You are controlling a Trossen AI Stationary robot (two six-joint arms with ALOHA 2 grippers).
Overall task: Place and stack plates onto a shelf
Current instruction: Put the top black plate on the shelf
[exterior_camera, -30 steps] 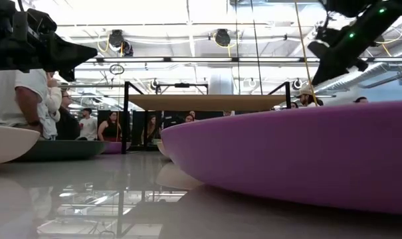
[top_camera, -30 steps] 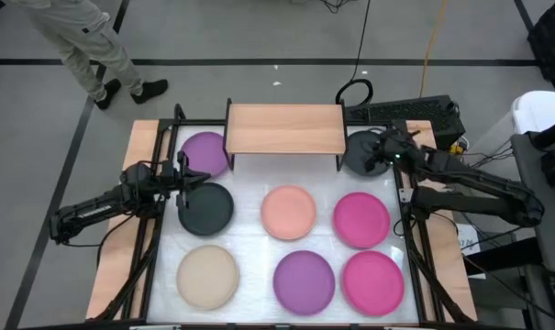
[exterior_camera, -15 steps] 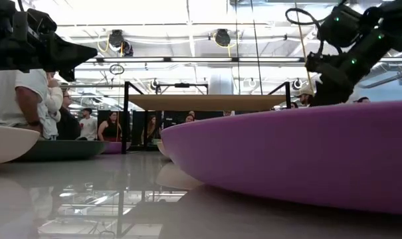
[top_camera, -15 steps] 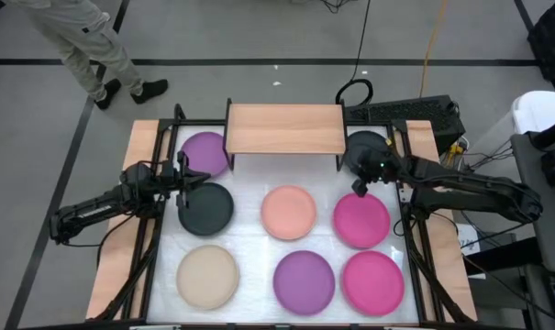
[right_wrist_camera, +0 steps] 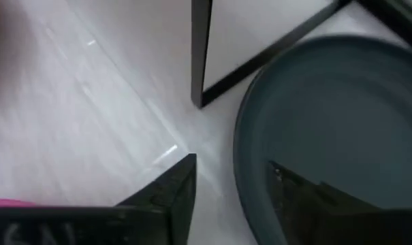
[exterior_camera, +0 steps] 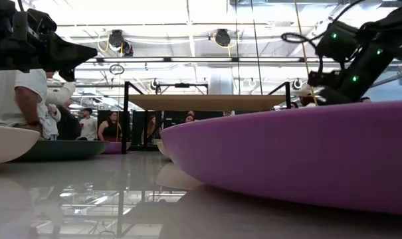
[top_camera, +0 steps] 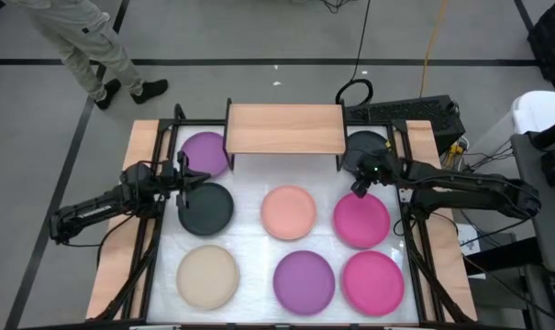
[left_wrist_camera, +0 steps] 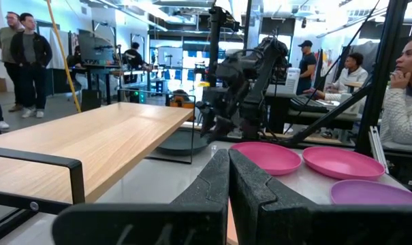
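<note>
The shelf [top_camera: 284, 128] stands at the table's far middle. A dark grey plate [top_camera: 366, 145] lies flat on the table beside the shelf's right legs. My right gripper [right_wrist_camera: 231, 167] is open at this plate's near rim [right_wrist_camera: 241, 153], one finger over the table and one over the plate's inside; I see no touch. From above, that gripper [top_camera: 357, 186] sits just near of the plate. My left gripper [left_wrist_camera: 228, 167] is shut and empty, hovering over the far edge of a black plate [top_camera: 206, 208]. A purple plate [top_camera: 204, 152] lies left of the shelf.
More plates lie flat on the white table: salmon [top_camera: 288, 212], two magenta [top_camera: 361, 220] [top_camera: 372, 282], purple [top_camera: 304, 281], beige [top_camera: 207, 276]. The shelf's black leg [right_wrist_camera: 199, 54] stands close to my right gripper. A person [top_camera: 84, 46] stands beyond the far left corner.
My right gripper has moved from above the dark grey plate toward the table's near edge and a little left, and has come down to the plate's near rim. The plates and my left arm have kept still.
</note>
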